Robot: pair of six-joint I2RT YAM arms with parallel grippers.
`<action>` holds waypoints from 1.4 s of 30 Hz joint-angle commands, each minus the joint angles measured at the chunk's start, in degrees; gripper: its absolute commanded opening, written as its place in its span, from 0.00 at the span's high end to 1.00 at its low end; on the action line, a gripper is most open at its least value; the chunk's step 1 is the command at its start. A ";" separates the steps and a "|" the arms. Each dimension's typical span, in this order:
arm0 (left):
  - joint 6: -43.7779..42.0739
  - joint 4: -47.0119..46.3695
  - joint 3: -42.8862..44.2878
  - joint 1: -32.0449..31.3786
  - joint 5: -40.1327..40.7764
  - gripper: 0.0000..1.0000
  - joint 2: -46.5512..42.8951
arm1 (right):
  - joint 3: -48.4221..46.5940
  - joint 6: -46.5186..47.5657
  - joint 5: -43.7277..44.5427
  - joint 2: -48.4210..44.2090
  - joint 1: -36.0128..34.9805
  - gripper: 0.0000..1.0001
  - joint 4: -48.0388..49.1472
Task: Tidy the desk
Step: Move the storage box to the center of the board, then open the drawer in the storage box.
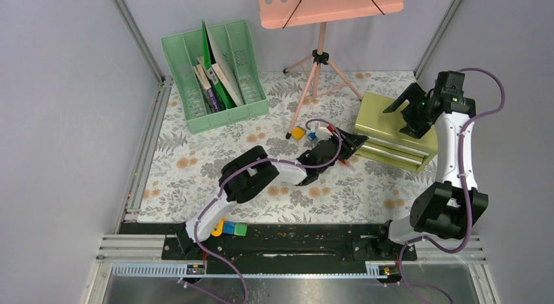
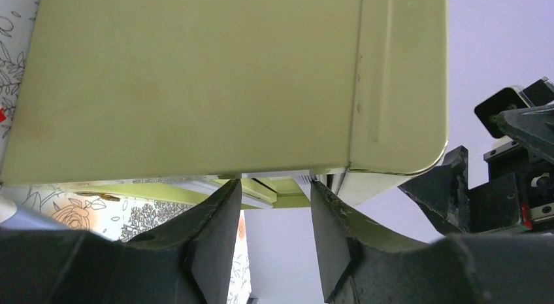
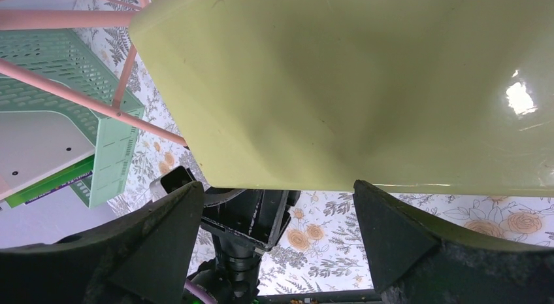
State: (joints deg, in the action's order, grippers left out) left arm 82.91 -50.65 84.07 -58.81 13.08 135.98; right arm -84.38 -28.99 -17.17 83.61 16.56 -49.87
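The desk (image 1: 189, 173) carries a pale cloth printed with ferns and orange flowers. An olive-green drawer box (image 1: 392, 121) stands at its right. My left gripper (image 1: 353, 142) reaches to the box's front left corner. In the left wrist view this gripper (image 2: 276, 183) has its jaws partly apart, tips against the box's (image 2: 196, 82) lower front edge, with nothing between the pads. My right gripper (image 1: 402, 119) hangs over the box's top with its jaws wide. In the right wrist view that gripper (image 3: 277, 186) is empty, just above the box (image 3: 366, 88).
A green slotted file rack (image 1: 189, 88) with books stands at the back left. A pink music stand (image 1: 318, 62) rises behind the middle. Small yellow (image 1: 298, 133) and blue (image 1: 312, 135) blocks lie left of the drawer box. More coloured blocks (image 1: 228, 229) sit by the left arm's base.
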 commanded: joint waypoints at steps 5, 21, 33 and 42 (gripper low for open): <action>-1.54 0.00 3.91 2.68 1.29 0.55 1.02 | -2.28 1.37 -0.84 -0.81 -0.30 0.08 0.31; -0.80 -4.16 4.08 4.25 0.27 0.53 0.72 | -1.91 1.34 -1.11 -0.40 -0.30 0.08 0.40; -3.57 4.56 14.34 5.70 -0.90 0.82 3.45 | -1.83 1.55 -0.89 -0.57 -0.30 0.08 0.26; -3.26 4.09 15.78 6.22 -5.01 1.00 3.52 | -2.28 1.36 -1.11 -0.68 -0.30 0.08 0.02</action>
State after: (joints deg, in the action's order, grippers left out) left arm 79.59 -43.31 96.42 -53.28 9.89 139.90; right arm -84.47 -28.45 -17.26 83.61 16.56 -49.89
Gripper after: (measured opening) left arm 0.152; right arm 0.917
